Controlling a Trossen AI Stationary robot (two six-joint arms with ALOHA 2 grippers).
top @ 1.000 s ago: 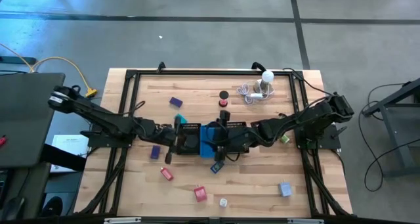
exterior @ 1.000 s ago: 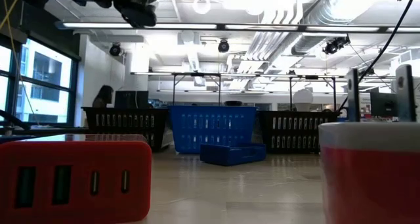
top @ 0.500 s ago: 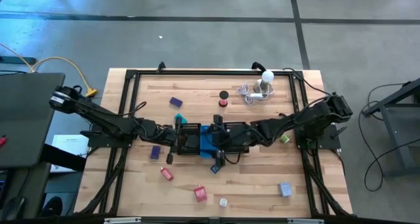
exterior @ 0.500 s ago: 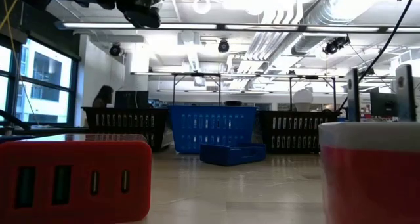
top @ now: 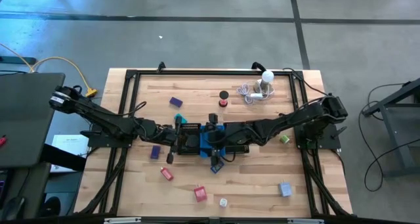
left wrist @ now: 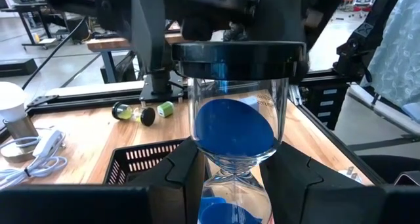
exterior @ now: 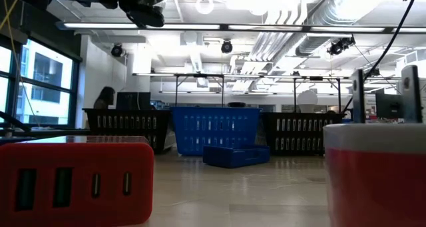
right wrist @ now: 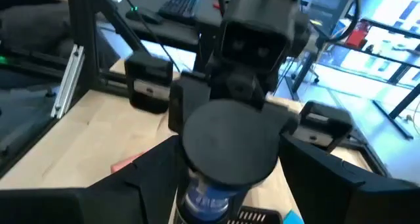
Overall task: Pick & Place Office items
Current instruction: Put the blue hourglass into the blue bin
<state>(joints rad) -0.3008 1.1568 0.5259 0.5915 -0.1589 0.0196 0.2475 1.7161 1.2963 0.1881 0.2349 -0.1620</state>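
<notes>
the wooden table [top: 262,184] carries a black frame around its edges. the blue tray [top: 207,137] sits at mid-table, with a black mesh tray [top: 189,136] touching its left side. beyond the blue tray lie a purple block [top: 176,102], a red hourglass [top: 224,103] and a white bulb [top: 266,77] with its coiled cable [top: 249,92]. nearer than the blue tray lie a red block [top: 199,194], a smaller red block [top: 167,174], a white cube [top: 223,202] and a light blue block [top: 285,188]. a green spool [top: 284,138] lies to the tray's right.
</notes>
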